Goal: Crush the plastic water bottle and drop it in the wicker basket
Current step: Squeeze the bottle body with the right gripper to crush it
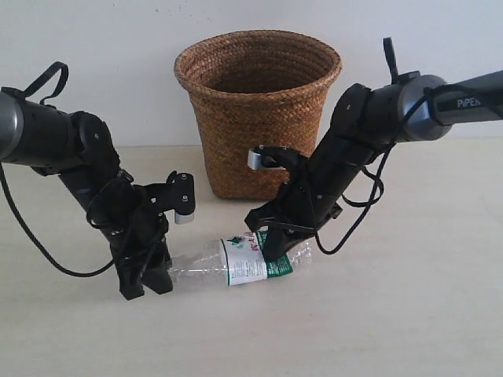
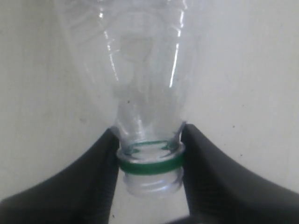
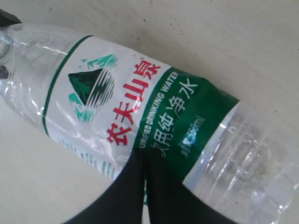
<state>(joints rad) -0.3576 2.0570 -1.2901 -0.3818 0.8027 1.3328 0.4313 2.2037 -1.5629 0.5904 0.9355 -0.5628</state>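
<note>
Clear plastic catches the light where a bottle (image 1: 236, 263) lies on its side near the middle of a pale bench (image 1: 409, 322), roughly halfway between the far and near edges. Its neck points toward the left edge and its base toward the right edge. A white and green label with red characters wraps its middle.

The left pincer (image 1: 153, 279) reaches down from the left edge and is closed on the bottle's neck. In the left wrist view, the two black fingers (image 2: 93, 177) press against either side of the neck, just above a green ring, and the threaded mouth pokes out between them.

The right pincer (image 1: 275, 250) comes down from the right edge onto the green end of the label. In the right wrist view its two black fingers (image 3: 121, 196) are drawn together, with only a thin seam between them, and their tips lie against the label. It has nothing held between them.

A brown woven basket (image 1: 259, 118) stands upright by the far edge, behind the bottle and apart from it, with its round mouth open to the top.
</note>
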